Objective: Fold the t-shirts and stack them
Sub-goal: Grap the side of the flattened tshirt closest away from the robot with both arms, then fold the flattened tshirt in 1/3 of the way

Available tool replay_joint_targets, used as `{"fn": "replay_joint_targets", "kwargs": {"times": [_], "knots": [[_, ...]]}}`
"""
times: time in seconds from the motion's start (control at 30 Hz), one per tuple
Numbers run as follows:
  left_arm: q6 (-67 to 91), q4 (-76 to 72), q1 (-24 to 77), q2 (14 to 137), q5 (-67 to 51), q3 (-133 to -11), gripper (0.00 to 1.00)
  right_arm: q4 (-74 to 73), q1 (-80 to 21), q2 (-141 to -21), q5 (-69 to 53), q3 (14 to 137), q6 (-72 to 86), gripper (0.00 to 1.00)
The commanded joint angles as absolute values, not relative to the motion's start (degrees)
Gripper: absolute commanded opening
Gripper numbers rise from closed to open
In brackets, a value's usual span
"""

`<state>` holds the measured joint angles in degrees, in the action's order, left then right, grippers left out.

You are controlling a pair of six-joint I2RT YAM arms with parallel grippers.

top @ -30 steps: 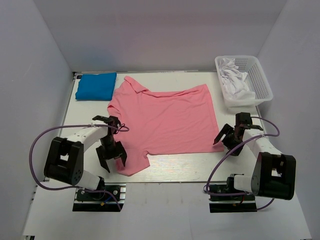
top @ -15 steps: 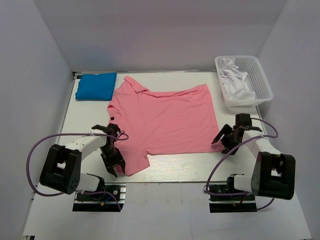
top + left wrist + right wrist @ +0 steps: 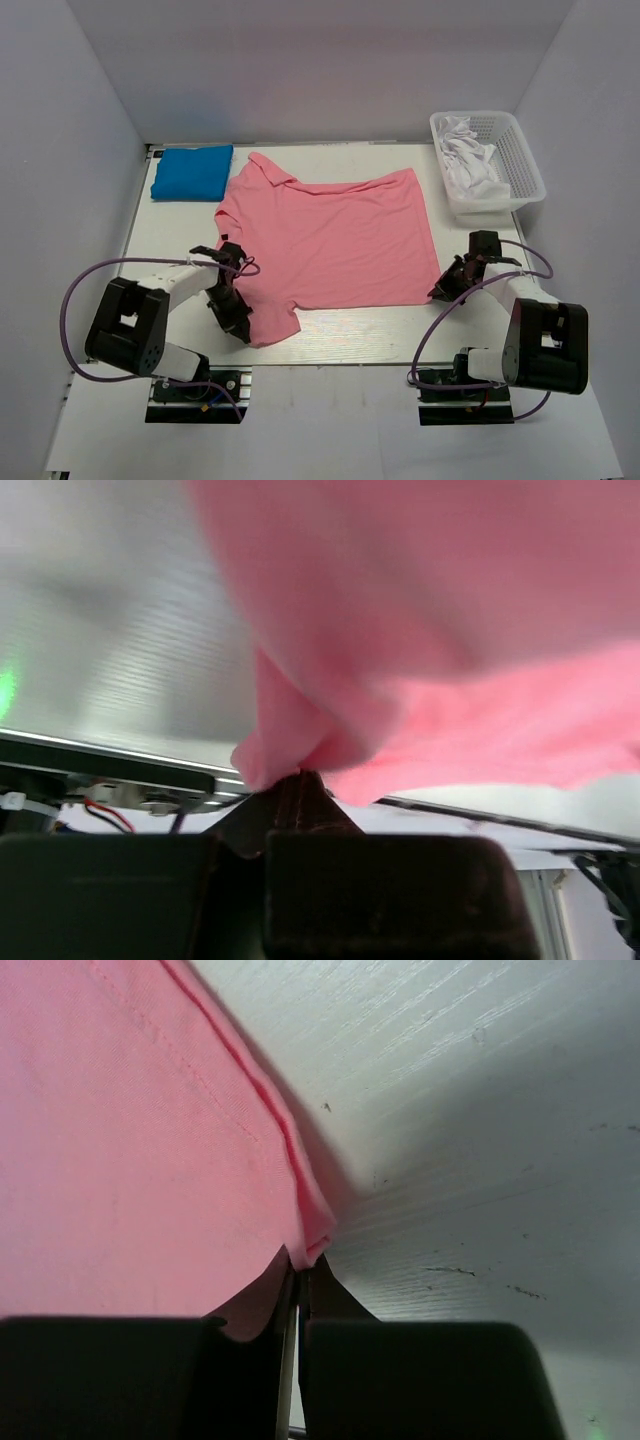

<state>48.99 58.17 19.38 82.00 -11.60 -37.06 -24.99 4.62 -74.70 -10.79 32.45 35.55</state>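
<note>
A salmon-pink t-shirt (image 3: 330, 238) lies spread flat across the middle of the table, neck toward the left. My left gripper (image 3: 240, 322) is shut on the near left sleeve; in the left wrist view the pink cloth (image 3: 290, 745) bunches between the closed jaws of the left gripper (image 3: 292, 780). At the shirt's near right corner my right gripper (image 3: 442, 291) is shut on the hem, and the right wrist view shows the folded pink edge (image 3: 312, 1240) pinched at the tips of the right gripper (image 3: 303, 1265). A bright blue t-shirt (image 3: 192, 171) rests folded at the back left.
A white plastic basket (image 3: 524, 163) holding white cloth (image 3: 472, 160) stands at the back right. The table's near edge (image 3: 350, 362) runs just in front of both grippers. Grey walls close in the left, right and back.
Both grippers went from open to shut on the pink shirt. The left one shifted onto the near left sleeve; the right one moved slightly left onto the near right corner.
</note>
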Motion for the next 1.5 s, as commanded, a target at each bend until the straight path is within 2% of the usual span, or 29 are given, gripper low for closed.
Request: {"fn": "replay_joint_targets", "kwargs": {"times": [0.0,0.23,0.43,0.6,0.97,1.47], "knots": [[48.44,57.57,19.69,78.67,-12.64,-42.18,0.00,-26.27,4.75,-74.36,-7.91,31.99,34.11,0.00],[41.06,56.87,18.98,81.47,-25.12,-49.65,0.00,-30.58,4.57,-72.07,-9.49,36.82,32.61,0.00],[37.62,56.87,18.37,88.67,-31.03,-58.87,0.00,-31.82,4.57,-74.53,-11.69,42.62,32.35,0.00],[37.00,60.21,17.23,93.51,-26.99,-73.18,0.00,-33.31,4.57,-77.60,-12.21,48.51,31.03,0.00],[38.14,62.40,9.94,98.09,-18.56,-87.96,0.00,-36.46,4.31,-85.60,-12.48,57.92,29.27,0.00],[37.00,52.65,5.72,91.23,-13.18,-89.12,0.00,-49.04,2.99,-94.04,-6.60,72.67,16.61,0.00]]}}
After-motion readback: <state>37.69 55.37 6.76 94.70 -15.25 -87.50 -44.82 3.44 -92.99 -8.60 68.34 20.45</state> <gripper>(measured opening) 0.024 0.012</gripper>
